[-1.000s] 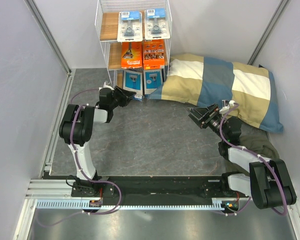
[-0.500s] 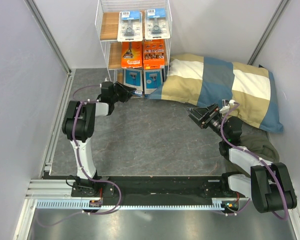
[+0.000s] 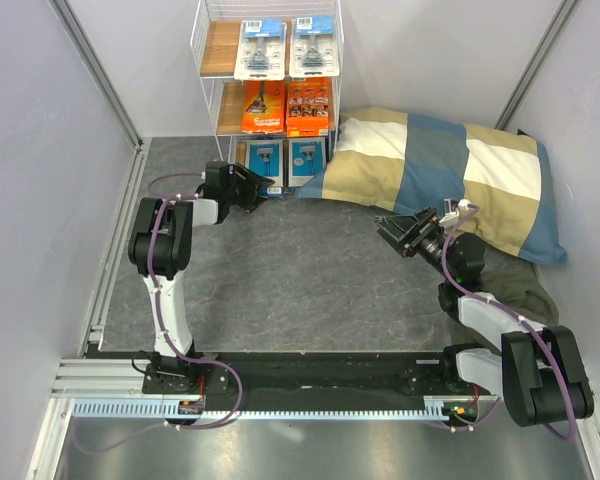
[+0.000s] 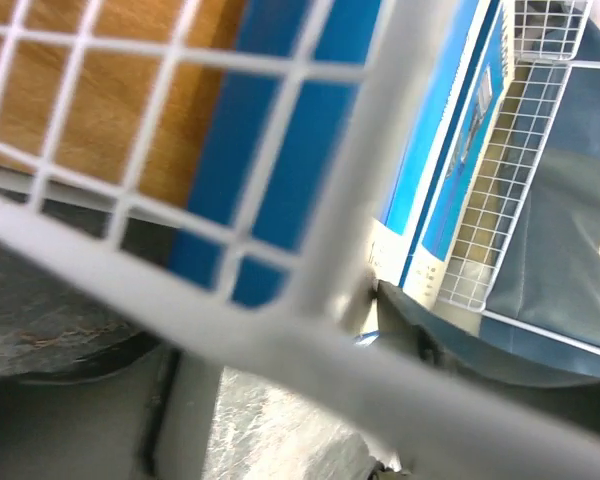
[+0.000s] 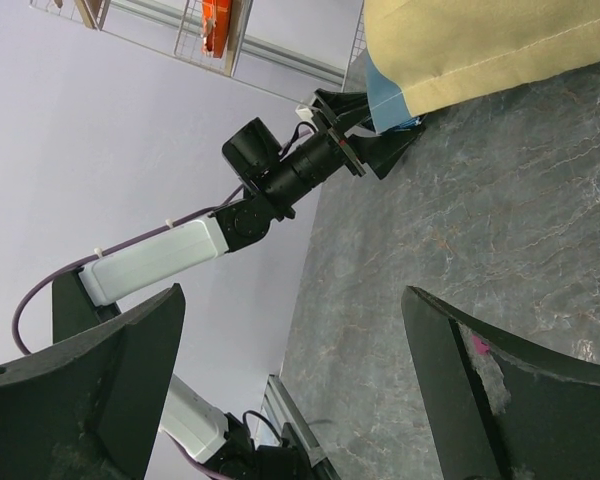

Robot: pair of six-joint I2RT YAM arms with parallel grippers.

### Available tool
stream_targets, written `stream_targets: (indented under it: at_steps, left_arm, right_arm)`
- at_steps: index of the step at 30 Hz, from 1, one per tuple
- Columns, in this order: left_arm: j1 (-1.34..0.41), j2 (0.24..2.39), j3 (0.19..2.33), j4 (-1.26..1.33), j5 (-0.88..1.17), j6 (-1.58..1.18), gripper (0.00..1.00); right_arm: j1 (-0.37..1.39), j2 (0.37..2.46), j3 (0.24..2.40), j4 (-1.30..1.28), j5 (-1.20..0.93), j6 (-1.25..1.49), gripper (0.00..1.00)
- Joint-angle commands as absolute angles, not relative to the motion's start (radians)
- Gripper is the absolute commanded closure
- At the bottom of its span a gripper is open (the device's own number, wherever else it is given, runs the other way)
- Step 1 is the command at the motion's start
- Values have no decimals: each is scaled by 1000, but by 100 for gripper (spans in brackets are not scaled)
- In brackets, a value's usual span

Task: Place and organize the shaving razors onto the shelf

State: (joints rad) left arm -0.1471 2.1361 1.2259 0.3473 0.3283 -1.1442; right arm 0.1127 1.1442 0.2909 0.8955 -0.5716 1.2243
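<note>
- Left gripper at the shelf's bottom tier, just beside the blue boxes; it's mostly open; whether it's moving can't be told.
- Right gripper wide open, empty, well apart from the razors, all shelved.

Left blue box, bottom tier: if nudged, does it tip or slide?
Likely slides: the left blue box lies flat on its broad face. Probably stiff and light, a flat carton by its look. The right blue box beside it and the shelf wire may catch it.

Shelf wire blurred, print on razor packs unreadable
</note>
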Motion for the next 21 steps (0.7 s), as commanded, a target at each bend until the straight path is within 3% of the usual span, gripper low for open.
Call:
stream_targets:
  at_steps: [1, 6, 7, 8, 21]
  left_arm:
    - [-160, 2106, 1276, 223, 308, -1023, 24]
    - [-160, 2072, 1287, 105, 278, -956, 13]
    - [-160, 2059, 1287, 95, 278, -934, 2]
    - [-160, 2048, 1285, 83, 270, -925, 0]
    - [-186, 1855, 1112, 143, 299, -839, 0]
  right_arm:
    - [104, 1120, 305, 905, -586, 1212, 2]
    - [106, 1111, 299, 902, -588, 1212, 2]
    - [106, 1109, 298, 903, -588, 1212, 2]
    - [104, 1108, 295, 904, -588, 1210, 2]
    - [104, 1111, 290, 900, -588, 1204, 2]
